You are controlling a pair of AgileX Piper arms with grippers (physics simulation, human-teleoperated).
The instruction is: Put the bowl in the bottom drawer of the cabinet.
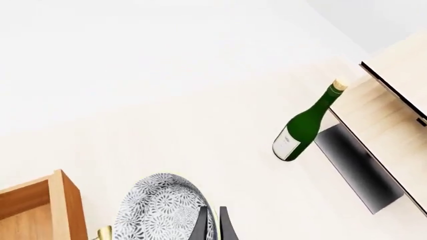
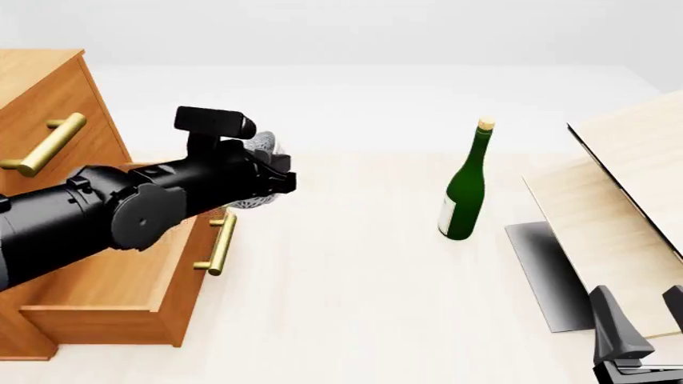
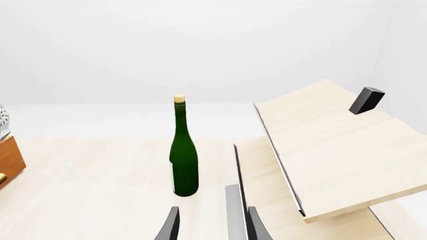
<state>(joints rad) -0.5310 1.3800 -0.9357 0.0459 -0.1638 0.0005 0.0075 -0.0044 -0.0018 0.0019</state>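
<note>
Left wrist view: bowl [image 1: 162, 207] pinched at the rim between the narrow dark fingertips of the left gripper [image 1: 212, 225], carried tilted, likely so only the thin wall has to be clamped. Corner of the drawer [image 1: 47, 205] and a bit of brass handle [image 1: 105, 233] just beside the bowl. Green bottle [image 1: 303, 125] well apart, near the pale boards [image 1: 393, 115].

Front view: left gripper [image 2: 267, 178] raised off the table, bowl [image 2: 261, 148] peeking out behind it, over the front edge of the pulled-out bottom drawer [image 2: 128, 280] of the cabinet [image 2: 48, 104]. Judged mid-carry, bowl not yet inside. Right gripper [image 2: 641, 320] parked low at the near right, jaws spread and holding nothing, out of the way. Bottle [image 2: 465, 188] upright on the pale wood table [image 2: 353, 304].

Right wrist view: fingers [image 3: 173, 225] apart, nothing between. Bottle [image 3: 183, 155] upright ahead, boards [image 3: 333, 150] leaning beside. Plain white surroundings, no walls discernible, just a bit of the drawer at the far left.
</note>
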